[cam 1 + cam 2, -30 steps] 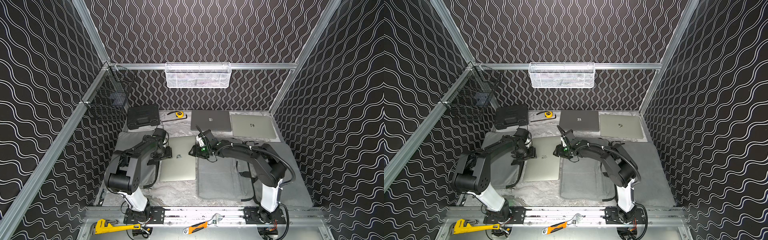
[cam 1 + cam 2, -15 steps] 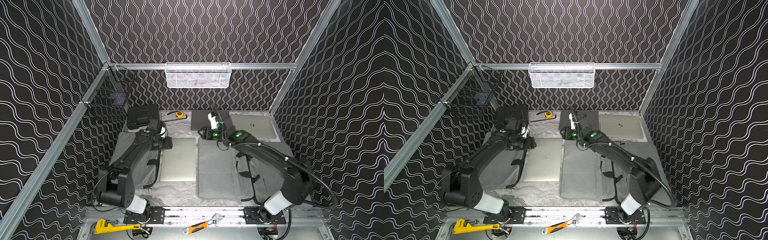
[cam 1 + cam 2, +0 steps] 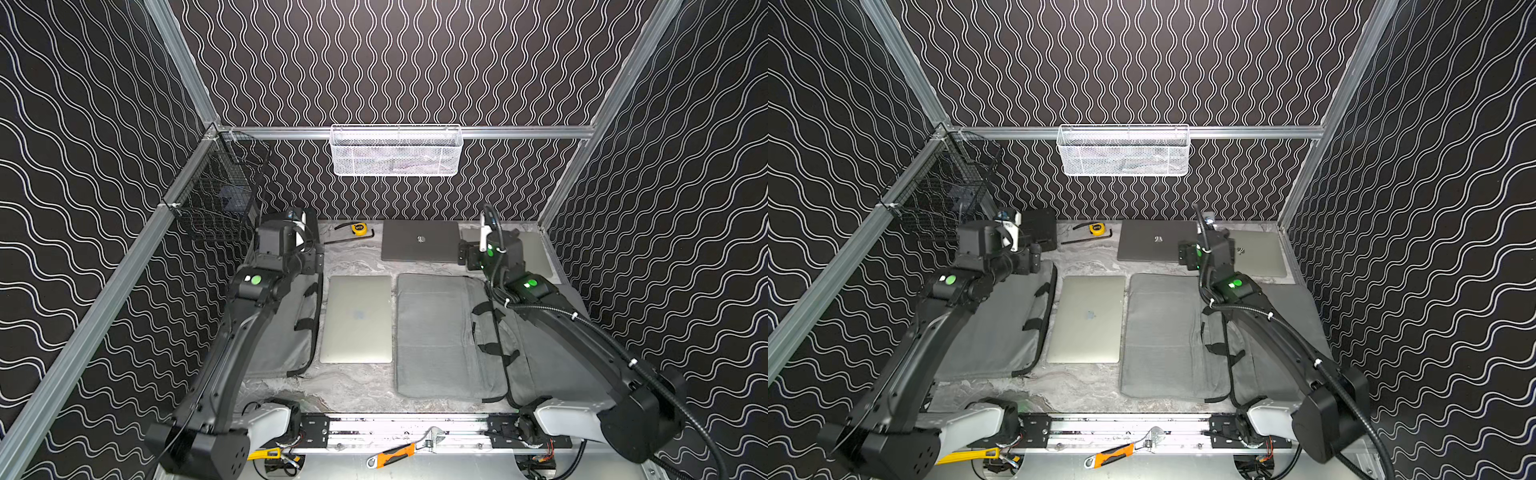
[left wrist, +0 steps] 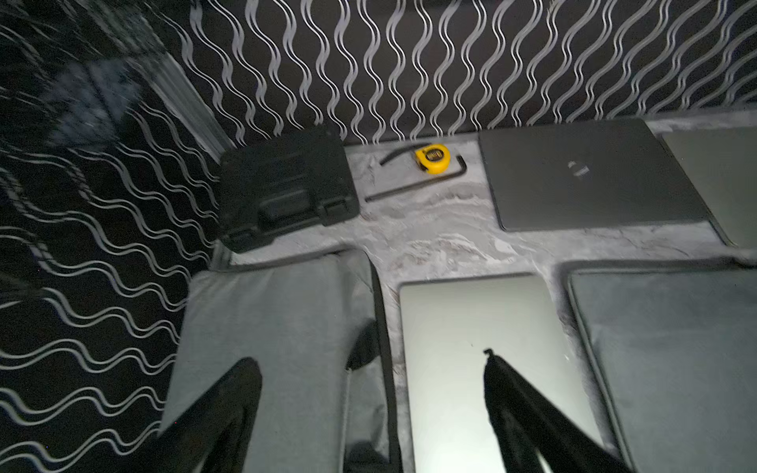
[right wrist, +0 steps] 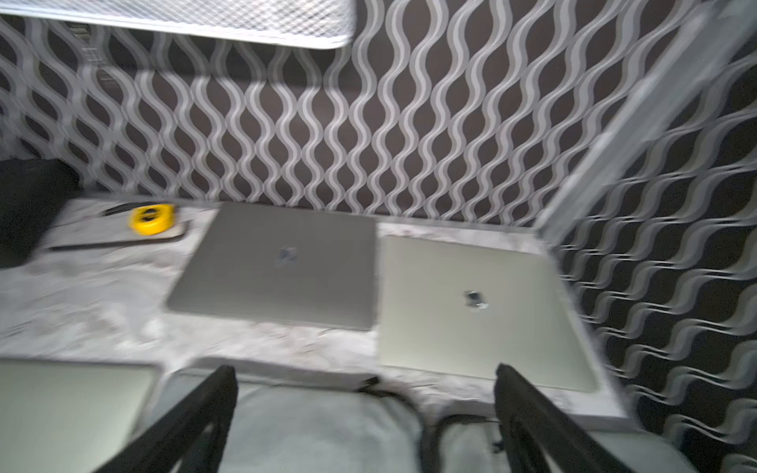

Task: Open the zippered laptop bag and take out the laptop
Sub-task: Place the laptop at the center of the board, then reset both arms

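A silver laptop (image 3: 357, 318) (image 3: 1088, 318) lies flat and closed on the table, out in the open between two grey bags. To its right the zippered laptop bag (image 3: 432, 332) (image 3: 1158, 332) lies spread flat, its black handles along its right side. In both top views my left gripper (image 3: 318, 259) (image 3: 1036, 257) hovers open and empty over the far end of the other grey bag (image 3: 286, 328). My right gripper (image 3: 461, 253) (image 3: 1181, 255) hangs open and empty past the bag's far end. The left wrist view shows one finger of the left gripper (image 4: 368, 360) above the other grey bag and one above the laptop (image 4: 483, 327). The right wrist view shows the right gripper (image 5: 366, 370) over the bag (image 5: 307, 430).
At the back lie a dark grey laptop (image 3: 419, 241), a silver laptop (image 3: 1260, 253), a yellow tape measure (image 3: 358, 227), a hex key (image 3: 349, 239) and a black case (image 3: 1040, 228). A white mesh basket (image 3: 395, 151) hangs on the back wall, a black wire basket (image 3: 216, 208) at the left.
Both grippers have left the laptop's far edge, risen and moved apart toward the back, and their jaws have opened wider. The laptop has settled flat on the table.
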Available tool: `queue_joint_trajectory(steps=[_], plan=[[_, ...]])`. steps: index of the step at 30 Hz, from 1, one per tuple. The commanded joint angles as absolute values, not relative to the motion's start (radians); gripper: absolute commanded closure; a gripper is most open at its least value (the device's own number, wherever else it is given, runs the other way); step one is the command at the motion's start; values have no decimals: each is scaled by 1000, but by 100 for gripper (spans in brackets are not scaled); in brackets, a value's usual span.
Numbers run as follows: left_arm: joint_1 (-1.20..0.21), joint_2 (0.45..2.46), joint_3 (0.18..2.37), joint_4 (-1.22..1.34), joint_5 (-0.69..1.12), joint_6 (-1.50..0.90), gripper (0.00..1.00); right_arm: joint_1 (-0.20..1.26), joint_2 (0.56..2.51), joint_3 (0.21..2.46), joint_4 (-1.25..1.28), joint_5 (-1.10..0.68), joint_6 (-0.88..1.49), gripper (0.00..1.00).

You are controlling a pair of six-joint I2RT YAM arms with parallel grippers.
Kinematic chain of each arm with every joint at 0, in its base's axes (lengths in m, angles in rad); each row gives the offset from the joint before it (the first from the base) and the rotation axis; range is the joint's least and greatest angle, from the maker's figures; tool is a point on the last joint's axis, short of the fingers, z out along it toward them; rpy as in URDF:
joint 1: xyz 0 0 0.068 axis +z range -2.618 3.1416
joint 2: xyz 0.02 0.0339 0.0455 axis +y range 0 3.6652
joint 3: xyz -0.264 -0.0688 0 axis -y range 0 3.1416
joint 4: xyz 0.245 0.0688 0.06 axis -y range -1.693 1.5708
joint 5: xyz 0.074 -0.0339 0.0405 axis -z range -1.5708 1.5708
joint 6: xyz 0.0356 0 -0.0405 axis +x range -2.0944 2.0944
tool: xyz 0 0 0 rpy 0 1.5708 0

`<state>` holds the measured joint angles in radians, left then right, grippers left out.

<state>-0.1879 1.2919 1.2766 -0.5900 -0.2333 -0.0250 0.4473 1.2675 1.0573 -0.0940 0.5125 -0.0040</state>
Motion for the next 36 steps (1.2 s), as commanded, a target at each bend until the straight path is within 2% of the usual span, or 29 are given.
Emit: queue_joint_trajectory(steps=[1,6,8,10,14,17,23,26,28,31,36], plan=[[-184,1249,1190,-423,-408,-44,11,400,1228,948,60,619,-56,0],[-158,1176,967,-235,-453,-50,2,348,1198,747,214,636,16,0],[-120,1182,911,-211,-381,-90,2,297,1189,642,334,553,61,0],[-74,1215,877,-175,-233,-132,1,274,1202,531,486,497,57,0],[-49,1300,800,-46,-141,-192,1,258,1269,455,589,545,77,0],[-49,1351,698,160,-88,-206,1,251,1302,426,646,578,71,0],[-49,1476,648,353,-118,-250,1,213,1359,352,792,560,103,0],[-58,1477,636,403,-140,-168,1,171,1397,333,877,517,113,0],[-58,1469,606,435,-190,-124,1,136,1399,377,771,458,149,0],[-64,1459,570,482,-319,-82,1,98,1402,375,779,402,162,0],[-63,1489,478,676,-390,-46,2,35,1375,347,797,300,193,0]])
